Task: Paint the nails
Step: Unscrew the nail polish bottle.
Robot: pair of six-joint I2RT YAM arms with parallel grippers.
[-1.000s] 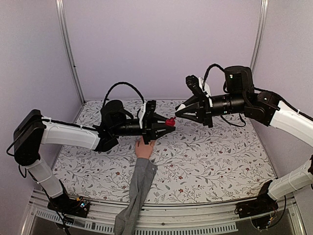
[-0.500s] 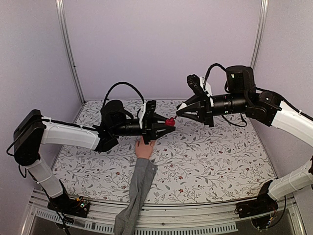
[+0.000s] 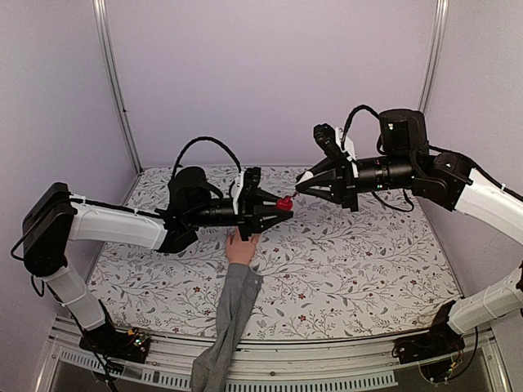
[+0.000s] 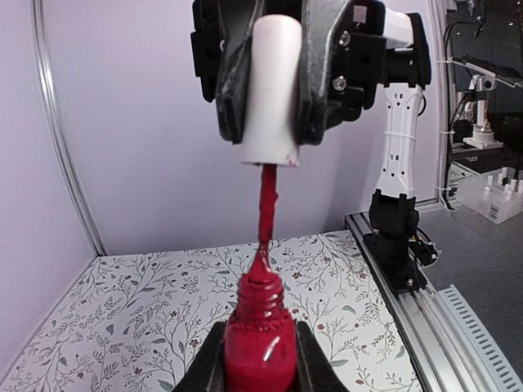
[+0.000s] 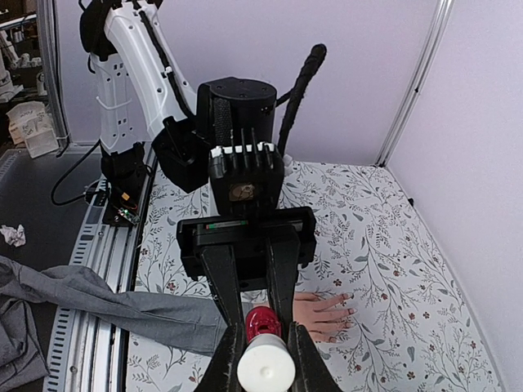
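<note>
My left gripper (image 3: 279, 205) is shut on a small red polish bottle (image 3: 284, 202), held open in the air above the mannequin hand (image 3: 241, 249). In the left wrist view the bottle (image 4: 260, 343) sits between my fingers. My right gripper (image 3: 300, 182) is shut on the white cap (image 4: 272, 90). Its red-coated brush (image 4: 265, 204) hangs down with its tip in the bottle's neck. The right wrist view shows the cap (image 5: 265, 367) over the bottle (image 5: 263, 321). The peach hand (image 5: 327, 314) lies flat below. Its tiny nails (image 5: 350, 309) point to the back.
The hand's grey sleeve (image 3: 229, 318) runs off the near table edge and shows in the right wrist view (image 5: 98, 302). The floral tablecloth (image 3: 351, 261) covers the table. Lilac walls with metal posts (image 3: 114, 90) enclose the back and sides.
My right gripper with the cap has drifted slightly to the right. The left arm and bottle have stayed still.
</note>
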